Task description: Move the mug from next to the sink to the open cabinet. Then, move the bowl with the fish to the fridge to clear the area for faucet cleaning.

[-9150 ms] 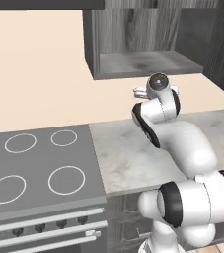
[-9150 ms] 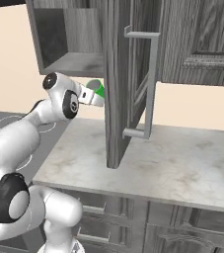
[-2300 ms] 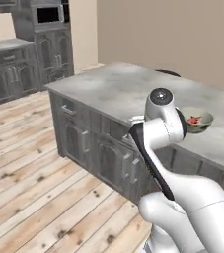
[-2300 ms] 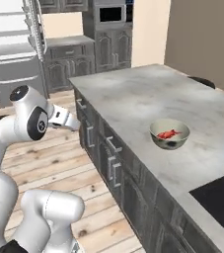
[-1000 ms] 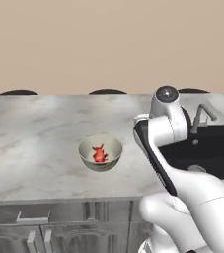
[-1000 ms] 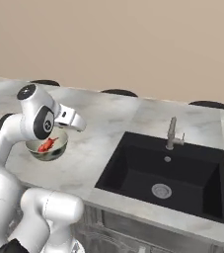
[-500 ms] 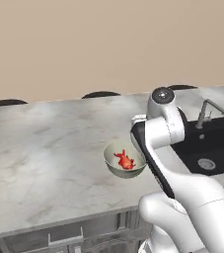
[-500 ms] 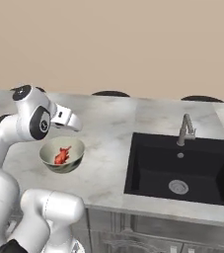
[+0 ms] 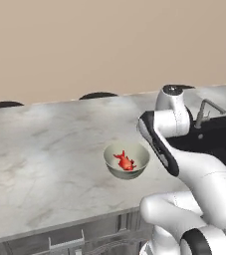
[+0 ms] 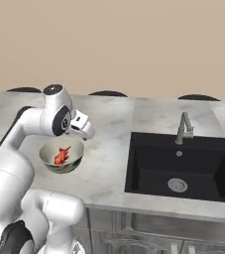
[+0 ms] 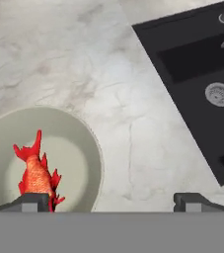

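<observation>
The pale bowl (image 9: 127, 160) stands on the marble counter left of the sink, with the red-orange fish (image 9: 125, 162) lying inside it. From the right base view, the bowl (image 10: 60, 158) and fish (image 10: 62, 155) sit just below my gripper (image 10: 85, 133), which hovers above the bowl's right rim. In the hand view the gripper (image 11: 112, 201) is open; the bowl (image 11: 74, 148) and fish (image 11: 34, 174) lie near its left fingertip (image 11: 34, 200). The black sink (image 10: 178, 168) and steel faucet (image 10: 184, 128) are to the right. Mug, cabinet and fridge are out of view.
Marble counter (image 9: 40, 149) stretches left of the bowl and ends at a front edge above dark base cabinets (image 10: 134, 233). A beige wall (image 10: 114, 44) runs behind it. The round silver drain (image 11: 219, 94) sits in the basin.
The base drove from the stove counter to the sink counter, bringing bowl and sink toward the middle, then held still. In the last half second the hand shifted slightly right, over the bowl's right rim.
</observation>
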